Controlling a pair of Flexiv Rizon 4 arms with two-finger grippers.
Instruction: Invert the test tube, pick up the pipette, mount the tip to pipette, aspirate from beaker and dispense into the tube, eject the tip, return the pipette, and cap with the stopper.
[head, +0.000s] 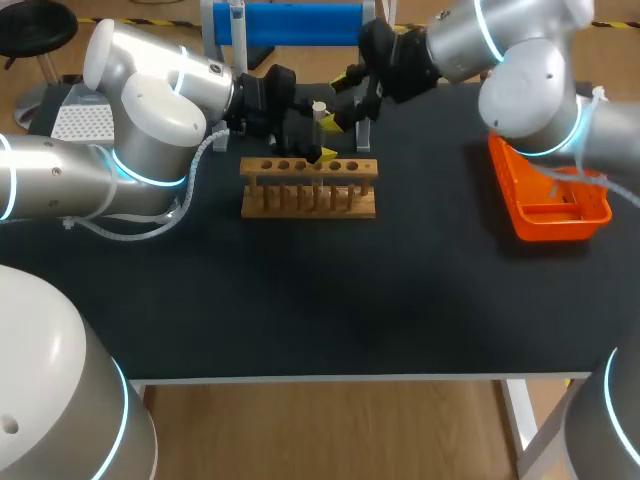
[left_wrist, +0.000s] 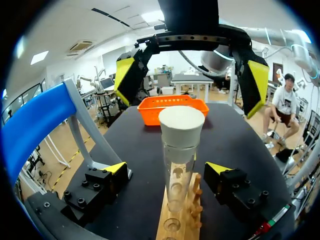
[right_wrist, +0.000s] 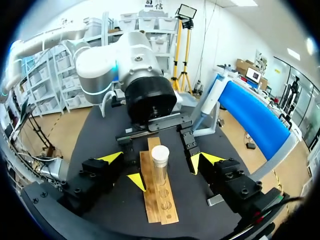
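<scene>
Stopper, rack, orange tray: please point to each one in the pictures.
stopper (left_wrist: 181, 125), left wrist view, its white side
rack (head: 308, 210), head view, its lower bar
orange tray (head: 560, 228), head view, its near wall

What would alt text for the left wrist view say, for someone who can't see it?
A stoppered test tube stands in a wooden rack between the left gripper's open fingers, untouched. The right gripper, also open, hangs beyond it, before an orange tray.
</scene>
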